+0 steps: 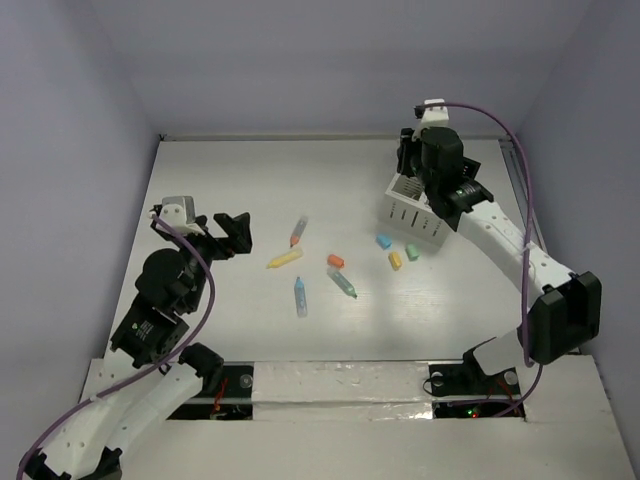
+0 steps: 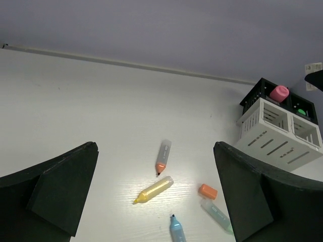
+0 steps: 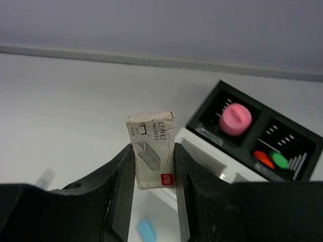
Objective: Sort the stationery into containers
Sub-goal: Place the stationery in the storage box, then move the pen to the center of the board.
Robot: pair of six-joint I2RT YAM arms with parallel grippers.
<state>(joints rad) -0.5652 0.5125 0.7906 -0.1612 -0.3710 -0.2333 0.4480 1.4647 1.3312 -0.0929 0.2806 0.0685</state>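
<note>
My right gripper (image 1: 410,165) (image 3: 154,157) is shut on a small white staple box (image 3: 150,135), held upright above the white slatted box (image 1: 415,215) (image 3: 202,154). The joined black box (image 3: 258,126) (image 2: 262,91) holds a pink-capped bottle (image 3: 235,119) (image 2: 279,93) and green (image 3: 279,161) and orange (image 3: 262,157) caps. My left gripper (image 1: 235,235) (image 2: 155,148) is open and empty, above the table left of the loose pens: a grey orange-tipped pen (image 1: 298,232) (image 2: 162,156), a yellow pen (image 1: 285,259) (image 2: 154,190), a blue pen (image 1: 300,296) (image 2: 176,229) and a green-tipped pen (image 1: 342,283) (image 2: 217,215).
An orange chunk (image 1: 336,261) (image 2: 207,191) lies by the green-tipped pen. Blue (image 1: 383,241) (image 3: 146,231), yellow (image 1: 395,260) and green (image 1: 411,252) chunks lie just in front of the white box. Walls close the table at the back and sides.
</note>
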